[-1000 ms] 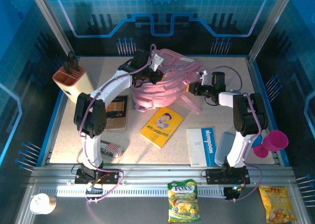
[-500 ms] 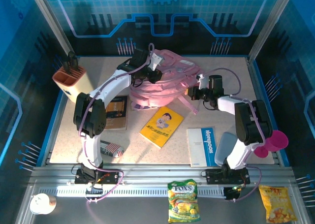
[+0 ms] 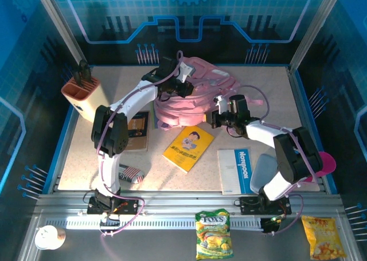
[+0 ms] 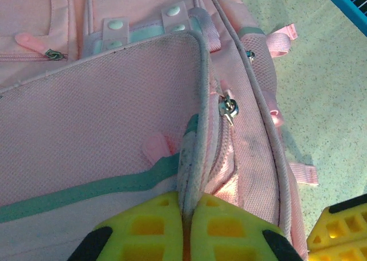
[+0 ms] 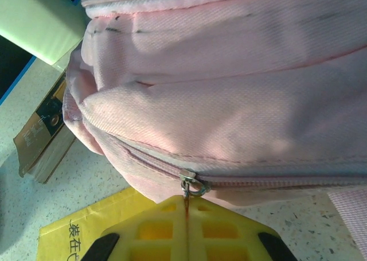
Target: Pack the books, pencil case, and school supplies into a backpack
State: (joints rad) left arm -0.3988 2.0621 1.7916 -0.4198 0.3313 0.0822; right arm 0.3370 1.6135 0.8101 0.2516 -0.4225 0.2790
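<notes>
The pink backpack (image 3: 195,97) lies at the back middle of the table. My left gripper (image 3: 179,84) is shut on a piped fabric edge of the backpack (image 4: 192,158), its jaws (image 4: 186,215) closed with the edge pinched between them. My right gripper (image 3: 215,117) sits at the bag's near right side, shut (image 5: 187,209) on the metal zipper pull (image 5: 193,185). Near the bag lie the yellow book (image 3: 188,148), the white book with blue band (image 3: 236,170) and the dark book (image 3: 136,131). The striped pencil case (image 3: 129,174) lies by the left arm's base.
A beige holder with orange top (image 3: 85,94) stands at the far left. A pale bluish flat thing (image 3: 259,170) lies by the right arm's base, a pink cup (image 3: 319,166) at the right edge. Snack bags (image 3: 213,233) lie on the front rail.
My right gripper has moved left and nearer along the backpack's side, holding the zipper pull. The left gripper has stayed on the backpack's upper edge.
</notes>
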